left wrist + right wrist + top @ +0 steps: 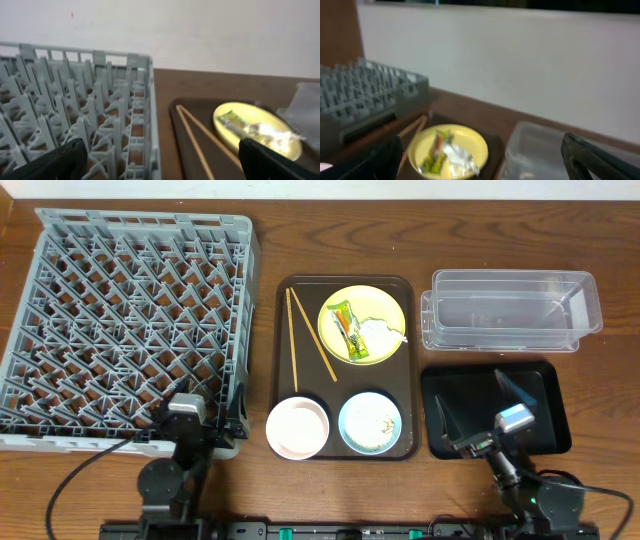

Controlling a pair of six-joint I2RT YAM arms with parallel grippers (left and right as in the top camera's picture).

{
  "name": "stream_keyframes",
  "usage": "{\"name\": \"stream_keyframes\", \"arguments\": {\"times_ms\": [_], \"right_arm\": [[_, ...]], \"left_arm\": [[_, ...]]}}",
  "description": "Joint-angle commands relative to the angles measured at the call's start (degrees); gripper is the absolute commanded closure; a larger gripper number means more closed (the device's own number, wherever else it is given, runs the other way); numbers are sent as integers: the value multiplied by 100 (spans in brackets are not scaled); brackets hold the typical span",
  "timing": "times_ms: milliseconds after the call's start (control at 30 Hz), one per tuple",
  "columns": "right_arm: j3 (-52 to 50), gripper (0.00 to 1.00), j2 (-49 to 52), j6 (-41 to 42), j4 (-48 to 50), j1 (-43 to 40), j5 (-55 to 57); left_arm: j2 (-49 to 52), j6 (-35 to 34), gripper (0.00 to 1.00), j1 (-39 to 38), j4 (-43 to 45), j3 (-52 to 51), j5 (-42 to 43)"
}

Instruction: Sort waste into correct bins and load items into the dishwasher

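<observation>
overhead and wrist views, with nothing yet sorted. both arms sit at the near edge of the surface [330,230]. the left gripper [200,423] hangs released, jaws spread wide, at the near right corner of the rack [120,310]. the right gripper [480,408] is likewise released and empty, above the black tray [540,385].

between the arms lies the brown tray [283,360]. it carries the plate [388,305] at far right, the chopsticks [300,335] at far left, the white bowl [298,428] at near left and the blue bowl [360,415] at near right, with scraps [384,423] inside. the wrapper [347,328] and tissue [378,335] rest on the plate, touching, wrapper to the left. the clear tub [510,277] stands beyond the black tray, just right of the plate.

key relation: the plate's waste lies ahead and to the left of the right gripper, which is nearer to it and to both bins than the left gripper. the wrapper's long axis runs near-to-far, slightly slanted, so a pinch across its width probably suits. the chopsticks, also lying near-to-far, are nearer the left arm and the rack.
</observation>
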Motion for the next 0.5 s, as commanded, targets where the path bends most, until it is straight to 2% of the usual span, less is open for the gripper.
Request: {"name": "stream_keyframes", "arguments": {"times_ms": [0, 133, 233, 467], "right_arm": [[743, 1, 575, 138, -166, -31, -382], [1709, 1, 1716, -44, -656, -31, -527], [2645, 1, 2811, -63, -1145, -31, -763], [5084, 1, 5213, -83, -3036, 103, -896]], "left_arm": [[588, -57, 3, 24, -398, 907, 140], [1659, -302, 3, 24, -1351, 1897, 216], [2494, -310, 3, 24, -1622, 2688, 520], [3965, -313, 3, 24, -2564, 4448, 1014]]}}
